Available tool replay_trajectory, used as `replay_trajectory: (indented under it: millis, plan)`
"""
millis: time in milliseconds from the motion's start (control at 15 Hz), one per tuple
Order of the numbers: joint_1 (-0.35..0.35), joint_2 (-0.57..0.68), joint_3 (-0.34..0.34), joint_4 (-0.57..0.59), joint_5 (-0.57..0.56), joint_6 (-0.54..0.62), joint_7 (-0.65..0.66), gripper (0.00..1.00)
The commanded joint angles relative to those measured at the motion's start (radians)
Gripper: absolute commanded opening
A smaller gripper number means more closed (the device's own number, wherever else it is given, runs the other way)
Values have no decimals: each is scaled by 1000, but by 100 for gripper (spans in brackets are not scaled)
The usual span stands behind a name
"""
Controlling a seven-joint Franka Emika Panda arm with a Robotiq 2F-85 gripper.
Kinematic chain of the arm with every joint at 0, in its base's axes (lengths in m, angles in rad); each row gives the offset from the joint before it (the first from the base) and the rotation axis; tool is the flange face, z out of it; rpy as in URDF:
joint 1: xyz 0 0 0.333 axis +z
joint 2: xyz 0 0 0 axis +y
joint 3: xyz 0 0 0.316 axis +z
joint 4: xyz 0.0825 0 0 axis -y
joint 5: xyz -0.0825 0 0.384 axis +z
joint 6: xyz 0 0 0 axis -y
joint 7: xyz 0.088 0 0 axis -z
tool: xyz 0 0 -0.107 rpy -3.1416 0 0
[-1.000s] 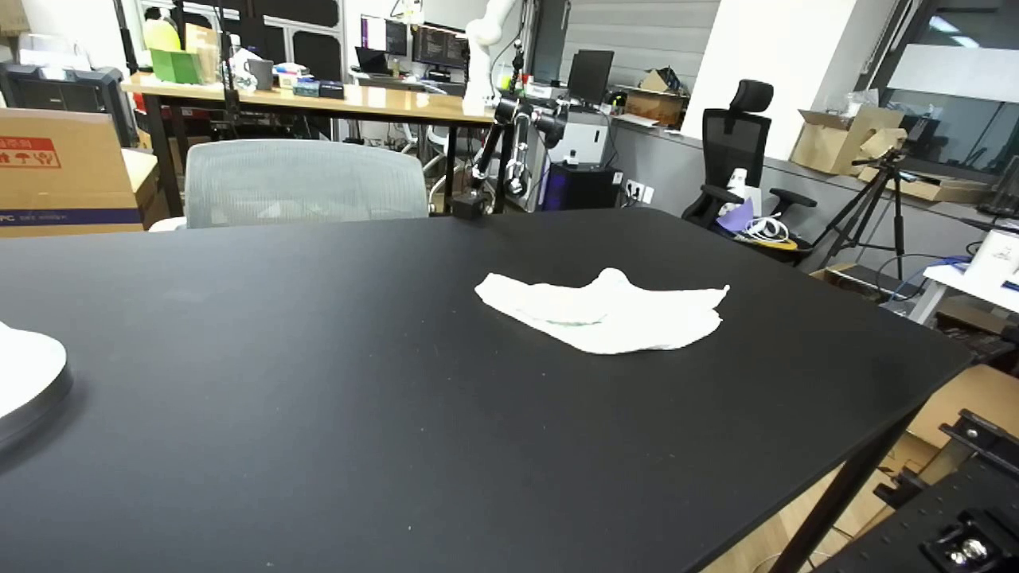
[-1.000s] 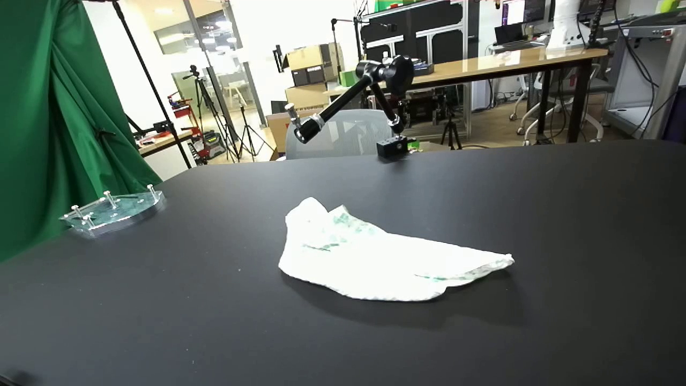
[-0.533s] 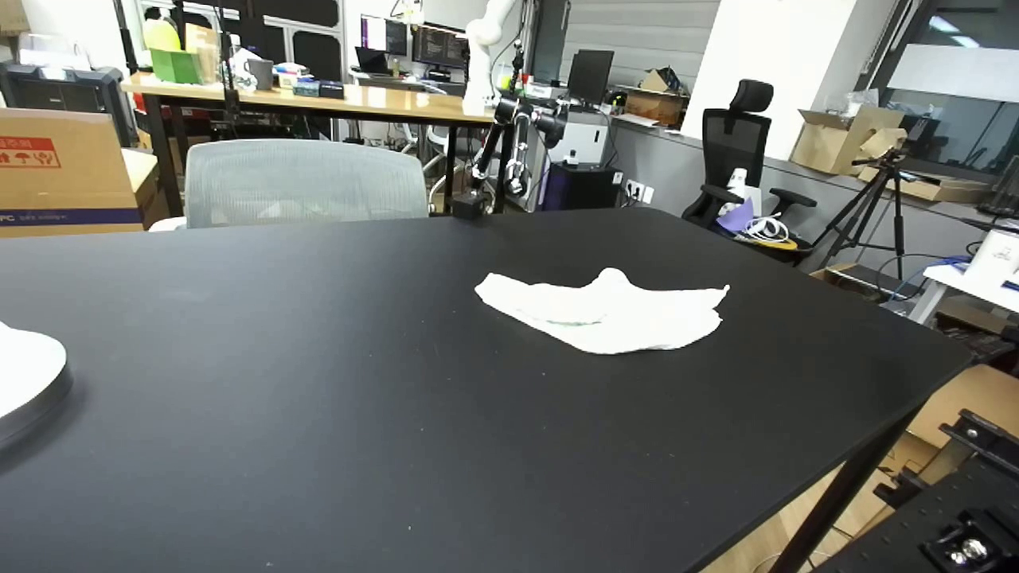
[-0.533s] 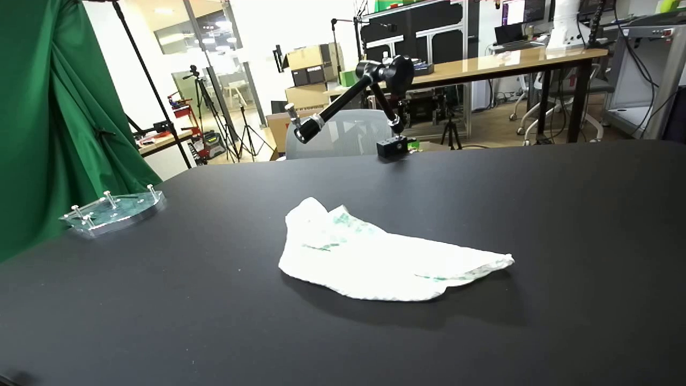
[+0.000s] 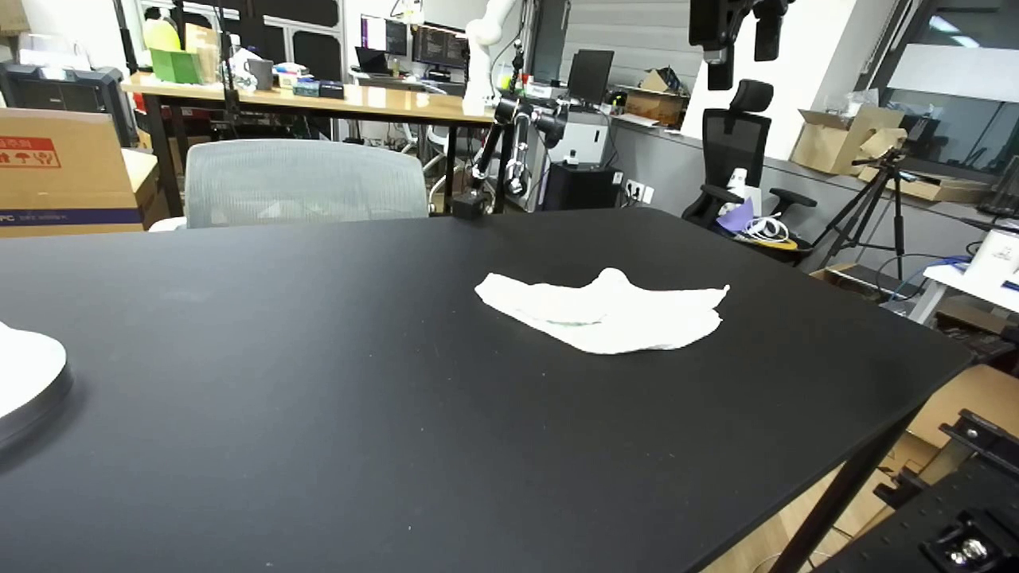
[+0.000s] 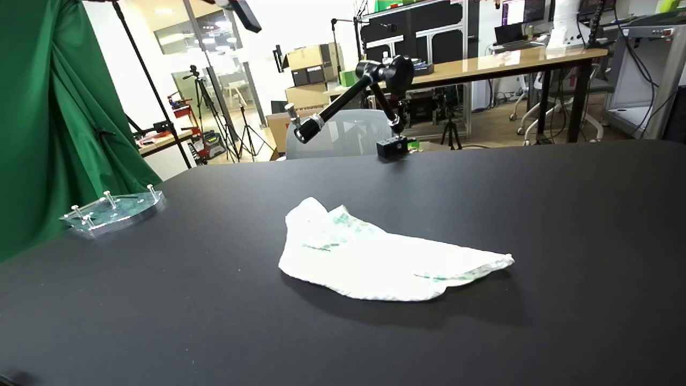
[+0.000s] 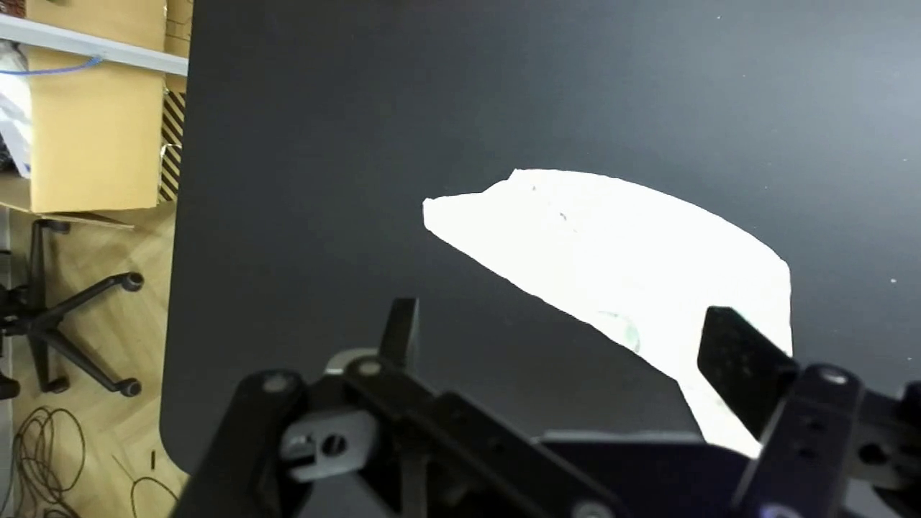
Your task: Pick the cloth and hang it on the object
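Both exterior views: claw (image 5: 743, 72) cut off by top frame edge; in an exterior view little more than one finger (image 6: 246, 15) shows. Cloth (image 7: 633, 237) rumpled on tabletop (image 5: 279, 398), folds washed out; in wrist view a finger hides part of it. Claw released, fingers spread wide, well above cloth and tabletop. Rounded white item (image 5: 28, 370) cropped at left edge in an exterior view.

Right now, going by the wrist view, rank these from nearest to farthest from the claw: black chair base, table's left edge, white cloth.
1. White cloth: lying center to right.
2. Table's left edge: left of the cloth.
3. Black chair base: far left, beyond that edge.
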State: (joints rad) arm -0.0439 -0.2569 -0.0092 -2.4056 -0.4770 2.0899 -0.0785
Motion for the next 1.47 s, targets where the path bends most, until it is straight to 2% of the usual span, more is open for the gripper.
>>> replay_trajectory:
  millis: [0,267,400,533,733,933,1000,1400]
  plan:
    - [-1,3,0,2,0,-2,1,100]
    - [12,102,-30,19,59,49,-181,100]
    - [3,174,-38,41,73,89,-232,100]
    - [-4,231,-42,59,102,132,-209,100]
    - [-4,303,-41,83,231,219,-108,100]
    - [-4,370,-35,118,361,222,-68,100]
    - [-4,328,-36,72,314,237,-122,100]
    - [-4,346,-35,78,320,239,-126,100]
